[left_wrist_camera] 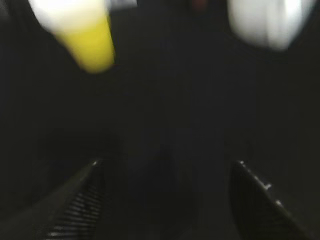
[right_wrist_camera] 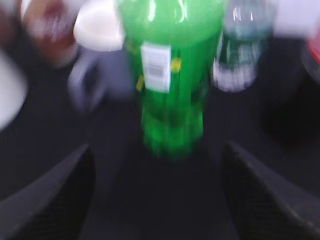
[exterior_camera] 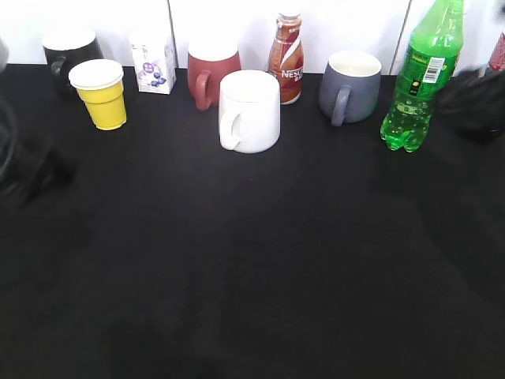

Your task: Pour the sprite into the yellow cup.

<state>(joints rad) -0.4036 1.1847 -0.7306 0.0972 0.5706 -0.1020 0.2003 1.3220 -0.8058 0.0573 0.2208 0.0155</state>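
Observation:
The sprite (exterior_camera: 419, 83), a tall green bottle, stands upright at the back right of the black table. In the right wrist view it (right_wrist_camera: 170, 80) is blurred, dead ahead of my open, empty right gripper (right_wrist_camera: 157, 170), a little beyond the fingertips. The right gripper shows in the exterior view as a dark blur (exterior_camera: 473, 103) just right of the bottle. The yellow cup (exterior_camera: 101, 95) stands upright at the back left. It shows at the top left of the left wrist view (left_wrist_camera: 87, 37), well ahead of my open, empty left gripper (left_wrist_camera: 167, 165), a dark blur at the exterior view's left edge (exterior_camera: 28, 170).
Along the back stand a black mug (exterior_camera: 67, 51), a small milk carton (exterior_camera: 154, 59), a red mug (exterior_camera: 211, 71), a white mug (exterior_camera: 248, 110), a brown Nestle bottle (exterior_camera: 286, 59) and a grey mug (exterior_camera: 349, 85). A clear water bottle (right_wrist_camera: 240, 45) stands behind the sprite.

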